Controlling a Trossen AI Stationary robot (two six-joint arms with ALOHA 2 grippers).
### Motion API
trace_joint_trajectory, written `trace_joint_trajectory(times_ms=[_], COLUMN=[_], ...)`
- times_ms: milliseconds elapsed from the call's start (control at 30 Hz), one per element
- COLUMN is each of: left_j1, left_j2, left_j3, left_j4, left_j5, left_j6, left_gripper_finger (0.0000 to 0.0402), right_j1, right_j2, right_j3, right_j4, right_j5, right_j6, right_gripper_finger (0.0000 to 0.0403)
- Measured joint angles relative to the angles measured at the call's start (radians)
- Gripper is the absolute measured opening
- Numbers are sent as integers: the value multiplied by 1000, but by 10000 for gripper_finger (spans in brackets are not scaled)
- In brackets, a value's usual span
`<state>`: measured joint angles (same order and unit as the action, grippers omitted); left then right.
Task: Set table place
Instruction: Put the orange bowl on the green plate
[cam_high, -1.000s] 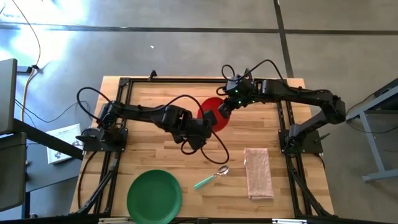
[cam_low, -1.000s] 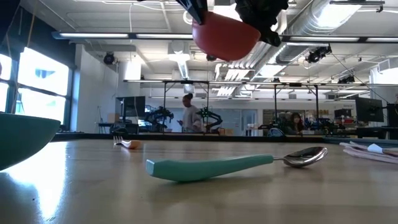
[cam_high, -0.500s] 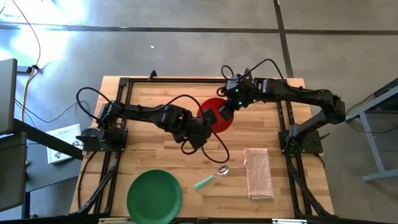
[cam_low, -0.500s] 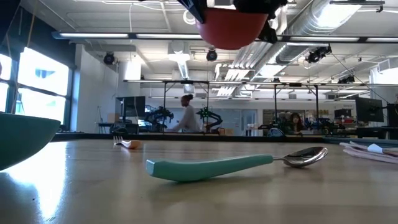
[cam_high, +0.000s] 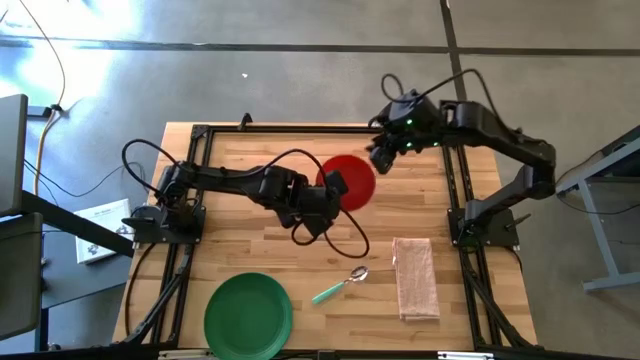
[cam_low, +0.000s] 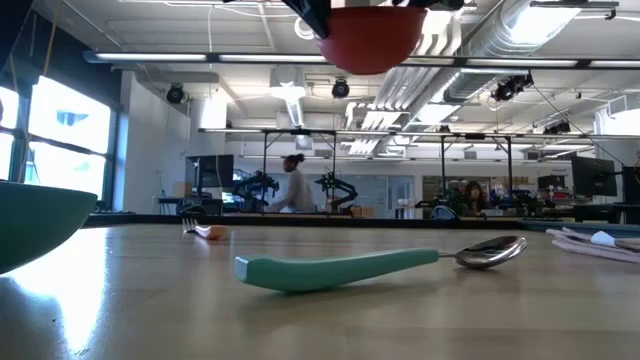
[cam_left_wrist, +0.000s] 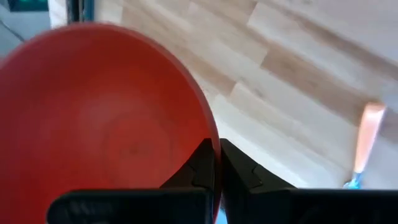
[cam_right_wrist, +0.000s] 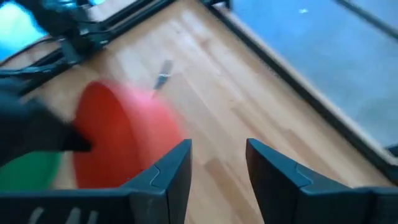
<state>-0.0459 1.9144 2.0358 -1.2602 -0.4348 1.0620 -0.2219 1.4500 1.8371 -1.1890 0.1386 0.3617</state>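
Note:
The red bowl (cam_high: 350, 180) hangs high over the middle of the table (cam_high: 240, 150), with my left gripper (cam_high: 333, 188) shut on it. My right gripper (cam_high: 381, 160) stands open just to the far right of the bowl, touching nothing. The green plate (cam_high: 248, 315) lies at the near left. The teal-handled spoon (cam_high: 340, 285) and the folded napkin (cam_high: 416, 278) lie flat at the near right. The orange-handled fork (cam_left_wrist: 367, 134) lies on the wood beneath the bowl and is hidden under my left arm in the high view. My left gripper pinches the bowl's rim (cam_left_wrist: 213, 132), one finger (cam_left_wrist: 200, 165) inside the bowl and one outside. The fingers come from the table's left side. The bowl (cam_low: 368, 38) is lifted clear of the table, level, with its opening up.
A black rail frame (cam_high: 455, 190) runs along the table's edges, with the arm bases on the left and right rails. The spoon lies between the plate and the napkin. A person (cam_low: 295, 185) moves in the room beyond the table.
My right gripper has opened, let go of the bowl and drawn back toward the table's far right corner. The bowl, tilted before, now hangs level in my left gripper.

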Motion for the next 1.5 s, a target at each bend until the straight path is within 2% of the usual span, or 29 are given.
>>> trace_joint_trajectory(times_ms=[200,467,600,767,1133,1300,1400,1500], left_j1=[1,-8,-41,-146,-412,-513,-576,-648], left_j2=[0,-3,-18,-51,-96,-87,-78,-71], left_j3=[0,-1,-2,-2,-2,-2,-14,-66], left_j4=[-24,-226,-316,-311,-312,-311,-309,-310], left_j5=[26,75,84,100,11,3,6,61], left_j6=[-76,-489,-665,-827,-1417,-1628,-1737,-1861], left_gripper_finger=[1,1,0,0,0,0,0,0], right_j1=[1,-3,-22,-49,-73,-72,-72,-72], right_j2=[-1,4,4,4,4,4,4,4], right_j3=[75,80,80,80,79,79,79,79], right_j4=[-157,-326,-344,-338,-302,-302,-302,-302], right_j5=[83,250,280,280,275,271,253,245], right_j6=[22,74,71,21,-31,-29,-21,1], right_gripper_finger=[142,140,126,105,99,99,99,99])
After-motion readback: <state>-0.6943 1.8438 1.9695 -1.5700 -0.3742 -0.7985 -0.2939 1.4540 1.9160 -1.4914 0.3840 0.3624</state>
